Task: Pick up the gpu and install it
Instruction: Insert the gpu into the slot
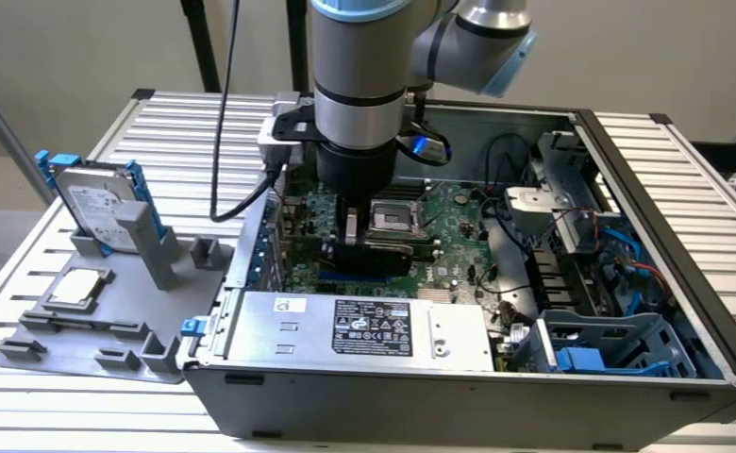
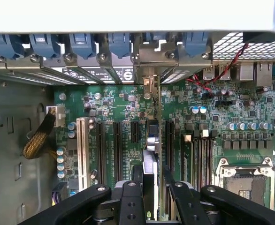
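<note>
Now the black two-fingered hand (image 2: 151, 197) grips the thin, flat gpu (image 2: 150, 159) edge-on above the green motherboard (image 2: 118, 108). It looks stiff, light and fragile, best pinched along its top edge.

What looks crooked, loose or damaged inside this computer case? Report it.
Nothing stands out. The gripper holds the graphics card upright and edge-on, running in line with the slots on the green board. Whether it is fully seated cannot be told. No broken parts show.
</note>
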`<state>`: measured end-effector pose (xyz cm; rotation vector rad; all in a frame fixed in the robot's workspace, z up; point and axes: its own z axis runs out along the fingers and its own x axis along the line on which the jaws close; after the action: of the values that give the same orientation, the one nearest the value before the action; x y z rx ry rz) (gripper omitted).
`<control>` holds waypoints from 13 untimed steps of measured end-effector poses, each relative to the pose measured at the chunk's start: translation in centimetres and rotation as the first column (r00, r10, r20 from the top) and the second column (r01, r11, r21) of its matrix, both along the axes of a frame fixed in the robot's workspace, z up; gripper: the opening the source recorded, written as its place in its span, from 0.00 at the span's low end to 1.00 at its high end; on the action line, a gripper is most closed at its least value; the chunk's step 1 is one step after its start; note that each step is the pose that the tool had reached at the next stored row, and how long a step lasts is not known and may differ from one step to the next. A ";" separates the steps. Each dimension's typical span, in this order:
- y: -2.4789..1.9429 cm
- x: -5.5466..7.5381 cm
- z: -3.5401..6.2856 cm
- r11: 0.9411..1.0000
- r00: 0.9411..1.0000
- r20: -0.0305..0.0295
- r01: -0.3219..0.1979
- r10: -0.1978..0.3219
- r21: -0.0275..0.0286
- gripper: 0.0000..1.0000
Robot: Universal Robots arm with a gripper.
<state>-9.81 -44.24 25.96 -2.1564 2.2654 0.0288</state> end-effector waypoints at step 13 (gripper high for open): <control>0.01 -0.1 -0.58 1.000 1.000 0.000 0.000 0.000 0.000 0.27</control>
<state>-9.88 -44.23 25.38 -2.1563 2.2652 0.0290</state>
